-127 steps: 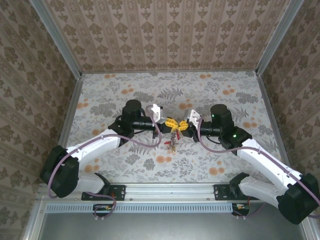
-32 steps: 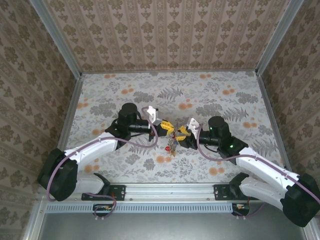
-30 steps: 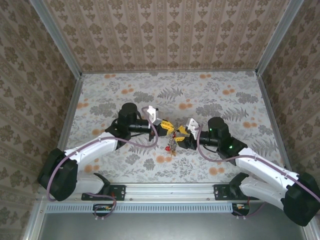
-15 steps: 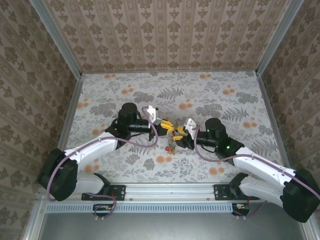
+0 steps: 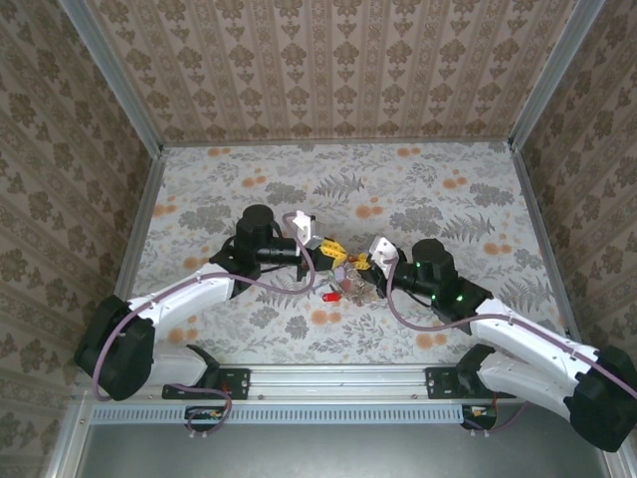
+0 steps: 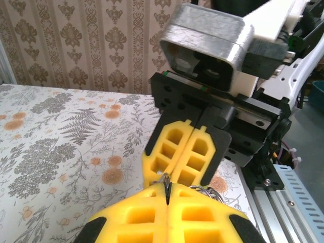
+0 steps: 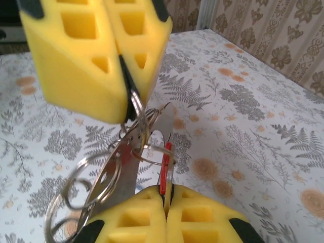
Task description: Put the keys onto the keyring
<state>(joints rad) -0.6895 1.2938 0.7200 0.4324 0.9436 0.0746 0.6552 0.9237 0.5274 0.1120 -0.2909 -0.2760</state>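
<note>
Top external view: two arms meet at the centre of a floral-patterned surface [image 5: 448,189]. The left end effector [image 5: 336,258] is clenched on the thin wire keyring [image 7: 147,150], pinching it between yellow pads (seen at the upper left of the right wrist view). The right end effector [image 5: 362,267], facing it and almost touching, is clamped on a red key [image 7: 163,178] at that view's bottom centre. Other keys [image 5: 343,289] dangle between the two, just below centre frame.
</note>
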